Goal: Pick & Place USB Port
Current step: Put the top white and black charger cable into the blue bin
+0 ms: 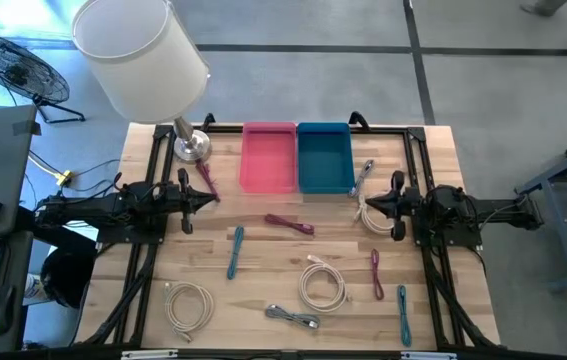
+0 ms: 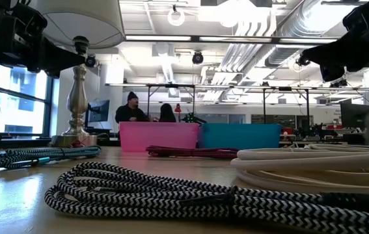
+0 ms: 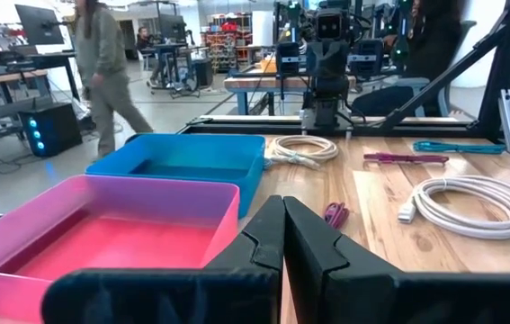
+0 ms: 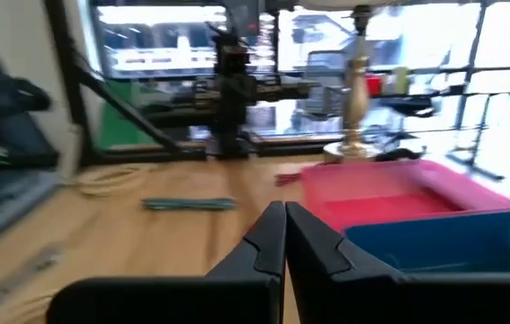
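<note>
Several USB cables lie flat on the wooden table: a magenta one in the middle, a teal one, a white coil, a second white coil, a black-and-white braided one. A pink bin and a blue bin stand side by side at the far edge. My left gripper hovers shut above the table's left side, near the pink bin. My right gripper hovers shut at the right, beside a white coil.
A lamp with a large white shade stands at the far left corner. More cables lie about: magenta and teal near the right edge, a grey one by the blue bin, a magenta one near the lamp.
</note>
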Available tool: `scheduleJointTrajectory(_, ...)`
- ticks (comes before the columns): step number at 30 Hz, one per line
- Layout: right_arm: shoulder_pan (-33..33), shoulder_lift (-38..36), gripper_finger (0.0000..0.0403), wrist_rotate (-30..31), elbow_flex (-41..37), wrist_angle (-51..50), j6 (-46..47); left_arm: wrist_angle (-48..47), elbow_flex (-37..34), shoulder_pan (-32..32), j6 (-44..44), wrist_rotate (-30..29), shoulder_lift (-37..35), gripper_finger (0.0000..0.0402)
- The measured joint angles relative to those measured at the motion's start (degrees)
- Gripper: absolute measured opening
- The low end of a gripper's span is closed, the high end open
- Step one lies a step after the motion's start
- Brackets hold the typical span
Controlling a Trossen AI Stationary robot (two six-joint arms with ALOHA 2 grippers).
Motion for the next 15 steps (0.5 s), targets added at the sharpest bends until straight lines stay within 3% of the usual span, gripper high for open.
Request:
scheduleJointTrajectory(6, 0.0, 0.0, 0.0, -7.9, 0.0, 2.1, 6.6, 0.1, 0.0, 0.0, 0.0, 0.0, 0.0, 0.0001)
scheduleJointTrajectory(15, 0.0, 0.0, 0.0, -9.1, 0.4, 4.2, 5.2, 0.1, 0.0, 0.0, 0.9, 0.0, 0.0, 0.0001)
